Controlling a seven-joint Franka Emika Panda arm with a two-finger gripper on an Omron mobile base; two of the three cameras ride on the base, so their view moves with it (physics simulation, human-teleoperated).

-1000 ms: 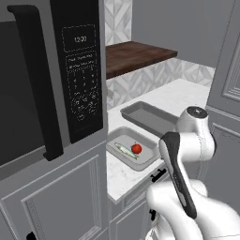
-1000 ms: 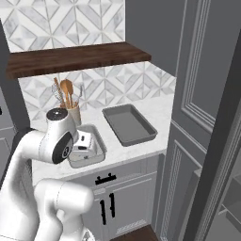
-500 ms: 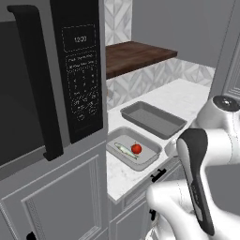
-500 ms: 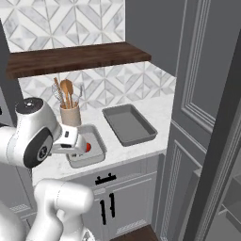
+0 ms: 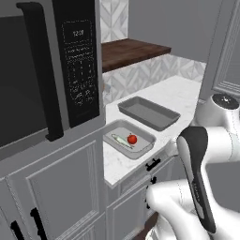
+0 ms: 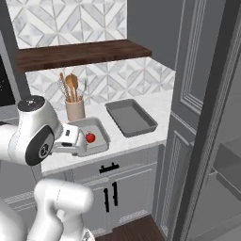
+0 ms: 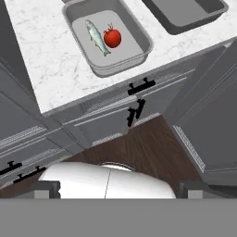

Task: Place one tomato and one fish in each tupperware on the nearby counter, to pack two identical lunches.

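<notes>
The counter carries both pieces of tupperware side by side near its front edge, by the microwave and below the wooden shelf.

The arm hangs out in front of the cabinets, away from both trays. The fingertips are spread apart with nothing between them, so the gripper is open and empty.

The second tray, farther along the counter from the microwave, lies bare inside. That lunch is not started.

The first tray, nearest the microwave, holds a full set, so by my reading half the job is done. One more tomato and one more fish are still needed; no spare ones can be seen.

In the first tray the fish lies lengthwise, and the tomato sits just beside it.
</notes>
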